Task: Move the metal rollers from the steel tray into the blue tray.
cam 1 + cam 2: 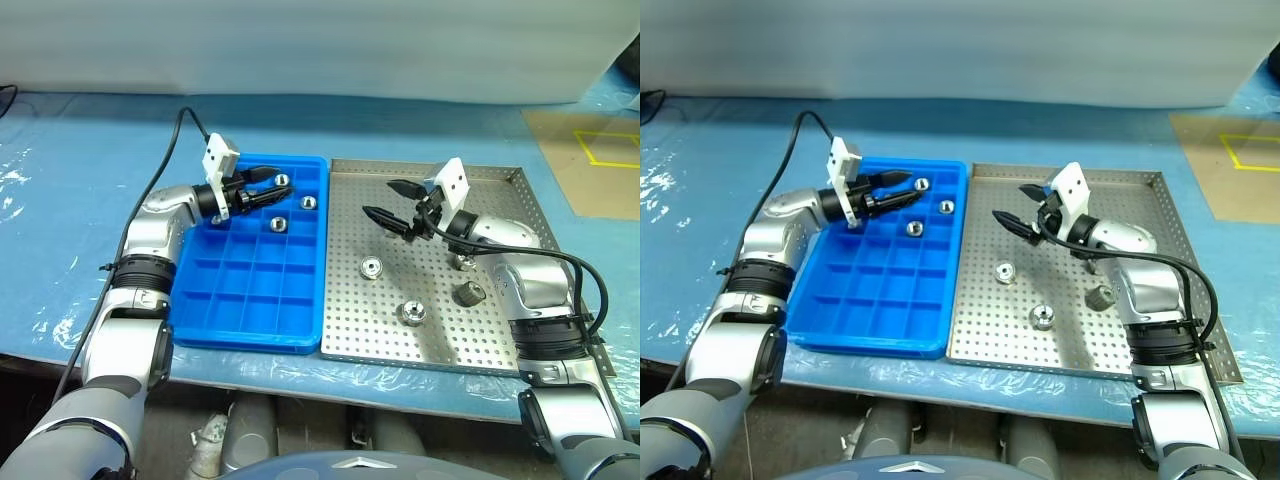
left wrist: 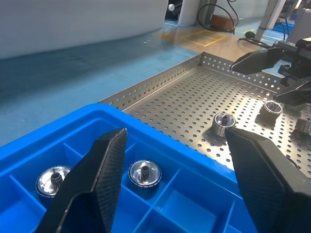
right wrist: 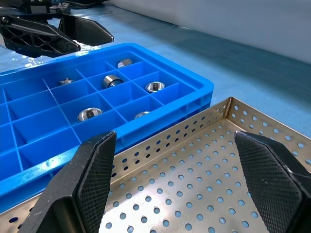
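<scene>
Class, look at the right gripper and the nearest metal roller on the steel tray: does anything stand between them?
Nothing visible does. The right gripper hangs open above the steel tray, with bare perforated floor between it and the roller.

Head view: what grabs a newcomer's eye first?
The bright blue tray on the left, with rollers in its far compartments, beside the perforated steel tray holding a few more. Above them hang two open, empty end effectors: the left end effector over the blue tray, the right end effector over the steel one.
</scene>
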Controlling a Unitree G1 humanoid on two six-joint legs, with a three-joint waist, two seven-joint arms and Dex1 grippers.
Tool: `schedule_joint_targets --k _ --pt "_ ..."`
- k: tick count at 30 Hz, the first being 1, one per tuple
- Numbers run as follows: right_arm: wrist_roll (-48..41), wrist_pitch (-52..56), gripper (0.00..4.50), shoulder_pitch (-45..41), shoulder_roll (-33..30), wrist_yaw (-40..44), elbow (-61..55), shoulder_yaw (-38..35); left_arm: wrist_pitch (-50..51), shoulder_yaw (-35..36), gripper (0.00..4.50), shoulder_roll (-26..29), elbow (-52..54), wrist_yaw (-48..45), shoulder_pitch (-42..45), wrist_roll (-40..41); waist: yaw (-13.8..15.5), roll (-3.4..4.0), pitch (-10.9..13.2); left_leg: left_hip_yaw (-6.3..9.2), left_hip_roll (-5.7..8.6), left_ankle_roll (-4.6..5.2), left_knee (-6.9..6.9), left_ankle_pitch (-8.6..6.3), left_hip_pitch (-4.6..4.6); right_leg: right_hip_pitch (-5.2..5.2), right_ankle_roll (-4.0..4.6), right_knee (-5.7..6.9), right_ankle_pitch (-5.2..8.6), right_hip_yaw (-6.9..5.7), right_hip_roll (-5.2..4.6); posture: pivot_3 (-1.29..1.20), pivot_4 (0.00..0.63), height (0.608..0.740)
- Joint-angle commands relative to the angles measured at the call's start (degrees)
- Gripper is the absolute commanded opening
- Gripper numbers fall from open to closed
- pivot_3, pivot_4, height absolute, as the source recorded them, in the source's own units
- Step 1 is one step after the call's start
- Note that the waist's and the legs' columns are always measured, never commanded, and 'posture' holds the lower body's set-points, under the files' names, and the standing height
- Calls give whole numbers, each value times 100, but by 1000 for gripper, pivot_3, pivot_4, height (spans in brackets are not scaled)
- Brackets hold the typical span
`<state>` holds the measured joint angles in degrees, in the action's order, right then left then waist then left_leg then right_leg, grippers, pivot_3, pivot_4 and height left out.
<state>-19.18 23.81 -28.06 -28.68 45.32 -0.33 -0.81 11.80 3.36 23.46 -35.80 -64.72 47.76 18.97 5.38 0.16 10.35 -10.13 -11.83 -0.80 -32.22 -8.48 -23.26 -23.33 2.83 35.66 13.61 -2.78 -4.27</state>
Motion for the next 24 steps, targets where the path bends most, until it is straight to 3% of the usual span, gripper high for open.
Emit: schedule_joint_targets --k 1,17,24 --pt "-18 -94 3987 -63 -11 22 -146 -20 11 98 3397 74 241 -41 -9 101 0 0 0 0 0 0 0 0 0 0 0 0 0 0 0 -78 150 740" --pt "-10 -23 3987 -138 68 200 -235 270 203 -13 3397 156 554 -278 109 135 -5 0 0 1 -1 0 0 0 0 0 0 1 0 0 0 -80 150 740" --pt "5 -43 3987 -5 -370 294 -156 27 -45 -566 3397 -193 157 -1183 1076 -60 53 -1 0 -1 7 0 -9 1 -7 5 0 -1 0 -4 -8 -123 150 740"
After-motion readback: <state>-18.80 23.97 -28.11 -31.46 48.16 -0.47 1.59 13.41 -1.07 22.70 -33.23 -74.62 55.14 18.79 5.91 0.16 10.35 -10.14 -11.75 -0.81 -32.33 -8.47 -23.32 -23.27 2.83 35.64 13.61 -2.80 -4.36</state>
